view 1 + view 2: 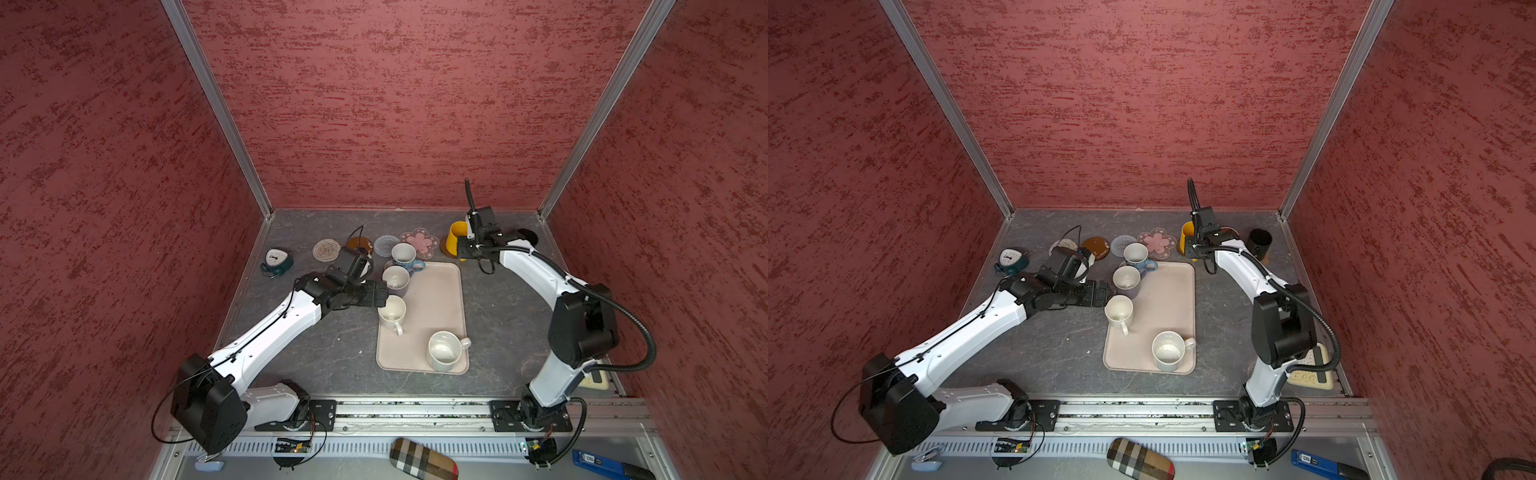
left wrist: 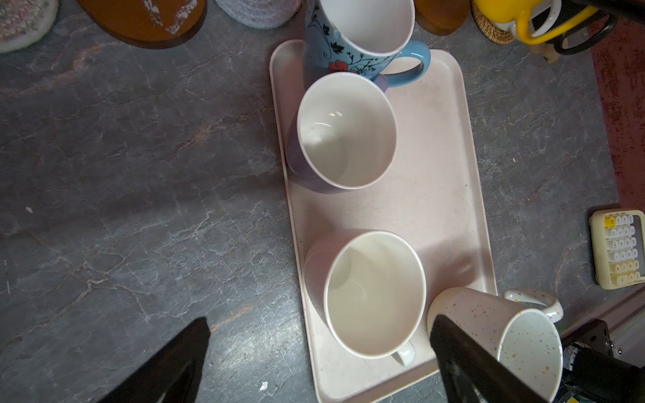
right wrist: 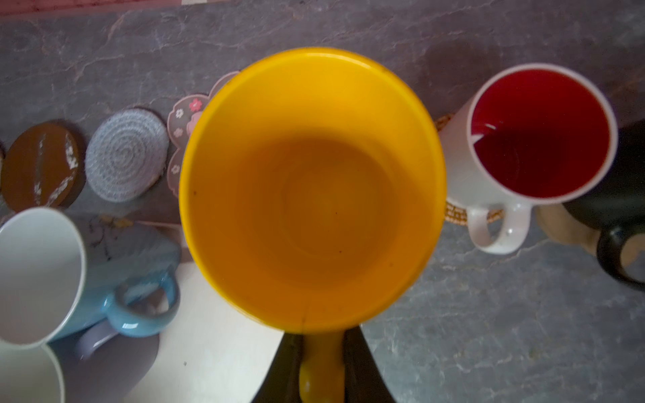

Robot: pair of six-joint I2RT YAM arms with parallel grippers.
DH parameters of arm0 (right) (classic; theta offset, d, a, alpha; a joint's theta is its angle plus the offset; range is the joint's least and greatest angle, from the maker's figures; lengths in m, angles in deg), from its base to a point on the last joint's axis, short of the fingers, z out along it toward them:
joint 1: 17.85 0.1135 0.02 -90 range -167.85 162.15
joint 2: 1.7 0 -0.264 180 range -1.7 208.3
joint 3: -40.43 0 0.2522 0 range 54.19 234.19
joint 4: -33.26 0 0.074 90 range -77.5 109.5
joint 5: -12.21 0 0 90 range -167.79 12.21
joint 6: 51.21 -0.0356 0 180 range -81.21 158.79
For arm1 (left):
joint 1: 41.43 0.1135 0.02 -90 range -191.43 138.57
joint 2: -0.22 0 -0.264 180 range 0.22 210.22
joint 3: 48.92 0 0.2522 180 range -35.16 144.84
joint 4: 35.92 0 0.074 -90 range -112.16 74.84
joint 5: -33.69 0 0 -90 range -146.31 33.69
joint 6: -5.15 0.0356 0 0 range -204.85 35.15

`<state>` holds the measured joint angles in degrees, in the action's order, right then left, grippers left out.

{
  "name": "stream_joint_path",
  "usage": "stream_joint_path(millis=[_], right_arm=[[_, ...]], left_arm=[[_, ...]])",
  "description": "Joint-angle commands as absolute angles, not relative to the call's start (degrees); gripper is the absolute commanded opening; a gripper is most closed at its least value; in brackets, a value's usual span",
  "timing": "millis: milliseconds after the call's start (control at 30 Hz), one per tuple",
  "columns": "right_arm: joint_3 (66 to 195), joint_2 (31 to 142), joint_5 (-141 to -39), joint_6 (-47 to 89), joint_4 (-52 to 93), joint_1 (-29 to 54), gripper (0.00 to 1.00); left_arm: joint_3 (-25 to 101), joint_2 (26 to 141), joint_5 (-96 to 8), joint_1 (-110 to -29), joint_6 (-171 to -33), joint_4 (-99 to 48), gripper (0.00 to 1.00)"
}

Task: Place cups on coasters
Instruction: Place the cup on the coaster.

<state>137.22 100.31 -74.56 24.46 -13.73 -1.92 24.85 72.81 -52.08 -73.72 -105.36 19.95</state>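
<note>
Yellow mug point(image 3: 310, 188): upright and empty, gripped by its handle in the right hand point(image 3: 321, 336). It sits at the brown disc point(image 1: 444, 252), far right of the surface point(image 1: 340, 357). We cannot tell whether its base is down on the disc.

Left hand point(image 2: 321, 322): fingers spread wide, holding nothing, at the left edge of the tray point(image 1: 440, 299).

Key relation: we judge the next pick falls to the left hand. The white mug point(image 2: 375, 296) lies directly ahead of it, within the span of its fingers, and just beside it in both top views. The mug stands upright, axis vertical, handle turned toward the robot's base. The left arm is much the nearer; the right arm is well apart and occupied.

Tray contents, four mugs, all empty:
- blue mug point(image 2: 352, 38), far left corner
- lavender mug point(image 2: 345, 132), just beside it
- white mug, midway along the left edge
- speckled mug point(image 1: 444, 351), near right corner

Coasters occupied:
- wicker disc point(image 3: 455, 213) under the red-lined mug point(image 3: 537, 132)
- tan coaster point(image 3: 555, 223) under the black mug point(image 1: 1260, 243)

Coasters free, in a row along the far side:
- pale spiral point(image 1: 326, 250)
- streaked disc point(image 3: 42, 164)
- grey spiral point(image 3: 127, 155)
- flower coaster point(image 1: 420, 243)

We count four free coasters for the four mugs on the tray.
</note>
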Motion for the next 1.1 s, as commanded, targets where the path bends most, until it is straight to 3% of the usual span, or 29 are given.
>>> stream_joint_path(millis=[0,400,1067], right_arm=[[141.24,102.27,-76.59,26.56,-6.01,-3.51,0.0],[148.59,113.62,-79.13,29.26,-4.05,-4.83,0.0],[144.44,112.16,-73.42,31.5,-3.13,-5.37,0.0]], left_arm=[[27.43,74.42,-51.58,-73.13,-103.66,18.0,1.0],[29.09,78.96,-50.69,-72.01,-103.83,16.25,1.0],[28.13,78.26,-50.34,-72.15,-104.36,16.27,1.0]])
